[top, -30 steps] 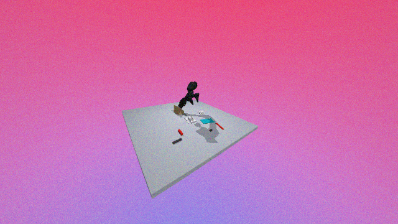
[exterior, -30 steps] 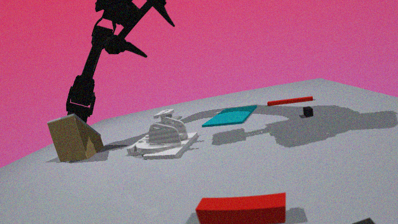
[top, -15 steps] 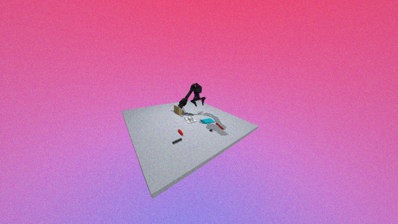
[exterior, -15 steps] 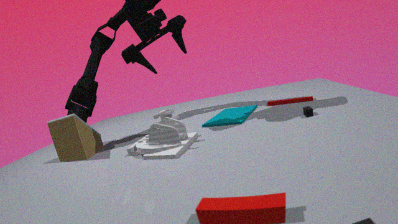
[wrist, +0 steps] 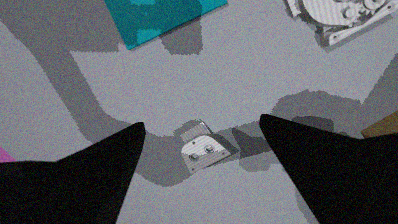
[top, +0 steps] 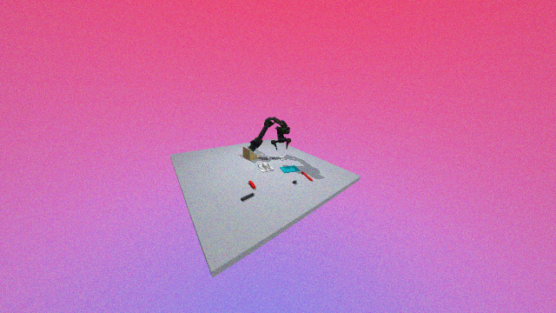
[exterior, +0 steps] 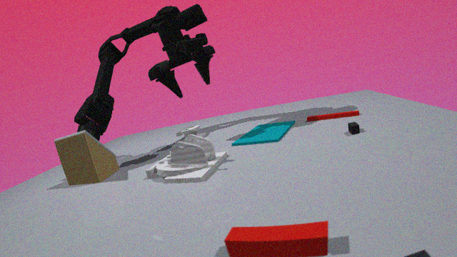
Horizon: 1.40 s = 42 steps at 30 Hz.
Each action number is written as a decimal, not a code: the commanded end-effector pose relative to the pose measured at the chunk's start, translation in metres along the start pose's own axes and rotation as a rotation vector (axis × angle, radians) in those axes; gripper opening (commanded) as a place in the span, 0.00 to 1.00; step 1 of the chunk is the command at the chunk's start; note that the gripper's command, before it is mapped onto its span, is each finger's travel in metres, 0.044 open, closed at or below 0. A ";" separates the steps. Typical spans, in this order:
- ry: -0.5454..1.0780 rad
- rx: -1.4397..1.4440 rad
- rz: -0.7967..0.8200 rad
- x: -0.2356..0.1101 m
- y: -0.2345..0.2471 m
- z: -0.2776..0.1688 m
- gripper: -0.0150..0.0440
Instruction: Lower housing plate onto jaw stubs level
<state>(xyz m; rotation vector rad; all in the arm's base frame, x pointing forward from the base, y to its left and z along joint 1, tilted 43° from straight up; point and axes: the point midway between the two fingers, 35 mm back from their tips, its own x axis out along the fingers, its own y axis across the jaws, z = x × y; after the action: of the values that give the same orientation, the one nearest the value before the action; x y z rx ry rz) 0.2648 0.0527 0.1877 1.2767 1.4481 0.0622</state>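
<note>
The housing plate [top: 282,156] [exterior: 189,130] [wrist: 204,151] is a small pale piece with two round holes and a ribbed block at one side. It lies on the table, apart from the white gripper base with its two jaws [top: 266,167] [exterior: 189,157] [wrist: 345,11]. In the exterior view the base partly hides the plate. The fit of the jaws on their pins is too small to tell. My gripper [top: 281,149] [exterior: 195,90] [wrist: 203,123] is open and empty, pointing down, high above the housing plate. The plate shows between and below the fingertips in the wrist view.
A tan wedge block [top: 248,153] [exterior: 83,157] stands by the arm's base. A teal slab [top: 289,169] [exterior: 265,133] [wrist: 165,20], a long red bar [top: 307,176] [exterior: 333,116] and a black cube [top: 294,182] [exterior: 353,128] lie beyond. A red block [top: 252,184] [exterior: 278,232] lies near a black bar [top: 247,196].
</note>
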 end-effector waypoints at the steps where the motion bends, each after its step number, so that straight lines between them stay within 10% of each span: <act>1: 0.027 -0.124 -0.037 0.007 0.005 -0.021 1.00; 17: 0.151 -0.569 -0.131 0.022 0.011 -0.100 1.00; 42: 0.153 -0.574 -0.129 0.072 0.003 -0.107 1.00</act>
<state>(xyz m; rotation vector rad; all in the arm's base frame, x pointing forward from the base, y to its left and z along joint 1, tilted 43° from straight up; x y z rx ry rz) 0.2058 0.1639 0.1835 0.7187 1.4904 0.4715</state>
